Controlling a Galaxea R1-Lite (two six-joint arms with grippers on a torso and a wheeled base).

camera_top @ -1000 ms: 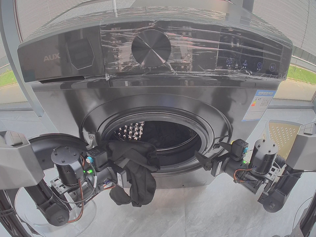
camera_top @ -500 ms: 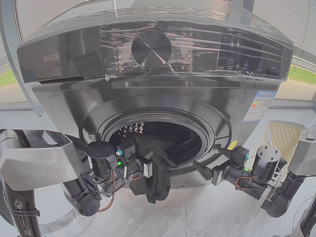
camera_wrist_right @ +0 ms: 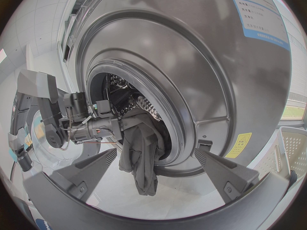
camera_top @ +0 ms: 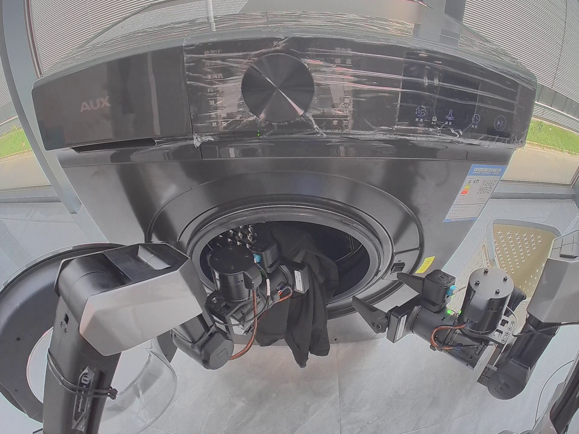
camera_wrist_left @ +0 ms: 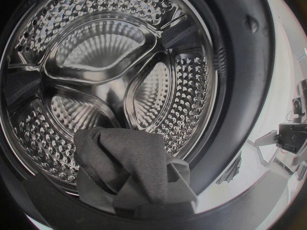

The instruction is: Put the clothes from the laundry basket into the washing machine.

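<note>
Left claw point(camera_top: 295, 276) clenched on the dark garment point(camera_top: 307, 323), sitting at the mouth of the washing machine point(camera_top: 277, 164), low in the middle of the opening. Cloth is bunched over the claw. The top fold is already inside the opening; a long tail hangs outside, down over the lip toward the floor point(camera_top: 362, 393). It does not touch the floor. Right claw point(camera_top: 386, 295) released, jaws wide, nothing in it, low to the right of the opening, apart from the garment. Door point(camera_top: 21, 308) swung open on the robot's left. Past the cloth, the drum point(camera_wrist_left: 105, 64) looks bare in the left wrist view, no other clothes seen. Laundry basket point(camera_top: 518, 245) stands farther right beside the machine, contents hidden.

Step in hand, my read: feeding the garment into the drum, about halfway in. To do it well:
- Push the claw deeper, past the rubber seal point(camera_wrist_left: 243, 80), before letting go, so the bulk lands on the drum floor.
- Don't release at the lip; the hanging tail would likely drag the garment back out.
- Lift a little while advancing so the tail clears the lip.
- Keep the wrist off the rim.
- Any tail left on the seal likely needs a second push, maybe from the right claw.
</note>
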